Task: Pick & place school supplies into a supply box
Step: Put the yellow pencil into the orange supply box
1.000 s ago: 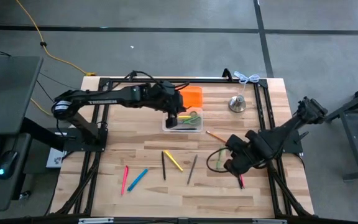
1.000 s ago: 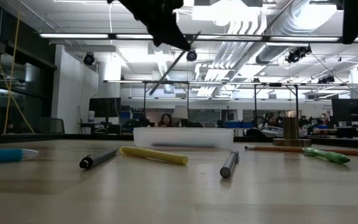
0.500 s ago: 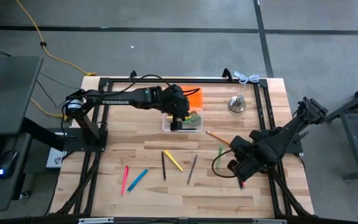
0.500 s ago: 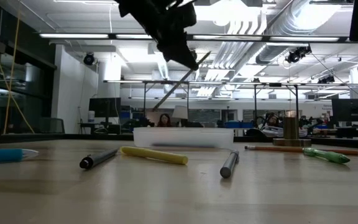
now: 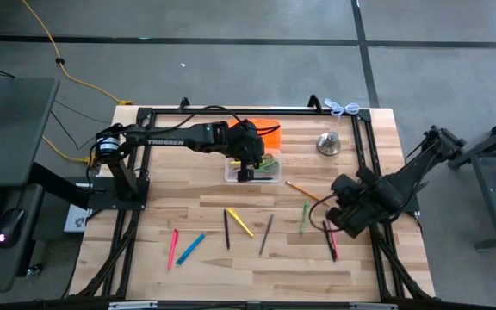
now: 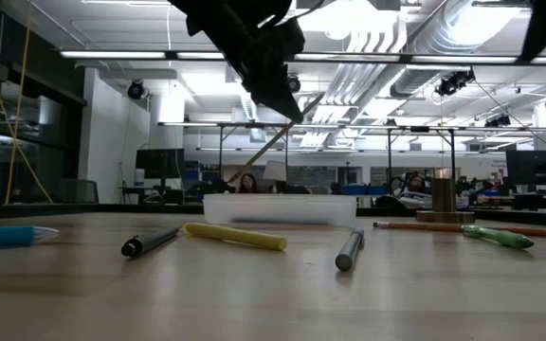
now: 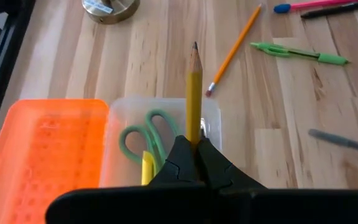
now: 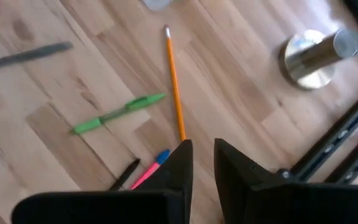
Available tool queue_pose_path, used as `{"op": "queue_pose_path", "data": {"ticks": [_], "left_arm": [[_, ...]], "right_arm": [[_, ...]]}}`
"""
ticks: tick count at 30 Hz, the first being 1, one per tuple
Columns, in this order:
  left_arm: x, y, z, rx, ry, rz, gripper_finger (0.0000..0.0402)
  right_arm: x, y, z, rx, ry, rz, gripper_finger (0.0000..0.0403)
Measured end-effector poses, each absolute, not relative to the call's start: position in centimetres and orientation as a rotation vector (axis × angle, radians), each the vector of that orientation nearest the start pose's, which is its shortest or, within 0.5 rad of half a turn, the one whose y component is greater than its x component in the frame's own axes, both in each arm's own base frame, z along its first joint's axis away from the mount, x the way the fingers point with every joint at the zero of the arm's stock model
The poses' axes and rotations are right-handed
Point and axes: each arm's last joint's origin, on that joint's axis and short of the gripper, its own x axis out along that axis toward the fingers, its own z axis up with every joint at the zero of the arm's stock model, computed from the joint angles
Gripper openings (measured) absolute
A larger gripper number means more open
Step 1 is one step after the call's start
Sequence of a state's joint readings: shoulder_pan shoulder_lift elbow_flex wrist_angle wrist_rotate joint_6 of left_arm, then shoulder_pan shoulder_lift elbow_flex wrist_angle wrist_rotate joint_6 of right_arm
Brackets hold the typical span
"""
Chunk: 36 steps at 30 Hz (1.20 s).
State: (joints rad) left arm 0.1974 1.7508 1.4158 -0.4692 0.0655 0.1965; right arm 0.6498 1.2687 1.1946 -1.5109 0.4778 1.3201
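Note:
My left gripper (image 5: 246,165) hovers over the clear supply box (image 5: 254,169) and is shut on a yellow pencil (image 7: 193,93). In the left wrist view the box (image 7: 216,118) holds green-handled scissors (image 7: 145,134) and a yellow item (image 7: 146,167). My right gripper (image 8: 202,163) is nearly shut above the table's right part, near an orange pencil (image 8: 174,81), a green pen (image 8: 118,113), and a pink pen (image 5: 333,244) beside a black one. More pens lie flat on the table's near half: yellow (image 5: 240,222), dark (image 5: 227,228), grey (image 5: 266,233), blue (image 5: 190,248), pink (image 5: 172,248). My left gripper pinches the yellow pencil's rear part (image 7: 192,134) between its two fingers (image 7: 180,158). The pencil runs along the fingers, its sharpened tip (image 7: 194,46) pointing away from them. In the low view the pencil (image 6: 265,150) hangs slanted below the gripper, lifted clear above the box (image 6: 280,208).
An orange rectangular piece (image 5: 268,132) lies against the box's far side. A silver bell (image 5: 328,143) stands at the far right. A black frame (image 5: 364,164) runs round the table. The right arm reaches in from the right edge.
My left gripper has carried the pencil a little toward the table's right, over the box, and the pencil's lower end now hangs lower. My right gripper has drawn back toward the table's right edge, away from the pink and black pens, which now show beside it.

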Motion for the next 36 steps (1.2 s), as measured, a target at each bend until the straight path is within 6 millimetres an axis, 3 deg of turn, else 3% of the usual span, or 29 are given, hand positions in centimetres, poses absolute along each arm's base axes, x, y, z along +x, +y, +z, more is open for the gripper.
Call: {"op": "queue_pose_path", "data": {"ticks": [5, 23, 36], "left_arm": [[37.7, 7.8, 27.0, 0.081, 0.807, 0.057, 0.001], [37.4, 10.0, 26.9, 0.026, 0.795, 0.095, 0.001], [41.9, 11.3, 25.4, 0.036, 1.017, 0.042, 0.001]], "right_arm": [[13.7, 8.8, 28.3, 0.408, 1.021, -0.607, 0.0032], [9.2, 5.0, 23.1, 0.538, 0.715, -0.411, 0.0023], [7.0, 2.9, 22.0, 0.586, 0.481, -0.35, 0.0023]]}}
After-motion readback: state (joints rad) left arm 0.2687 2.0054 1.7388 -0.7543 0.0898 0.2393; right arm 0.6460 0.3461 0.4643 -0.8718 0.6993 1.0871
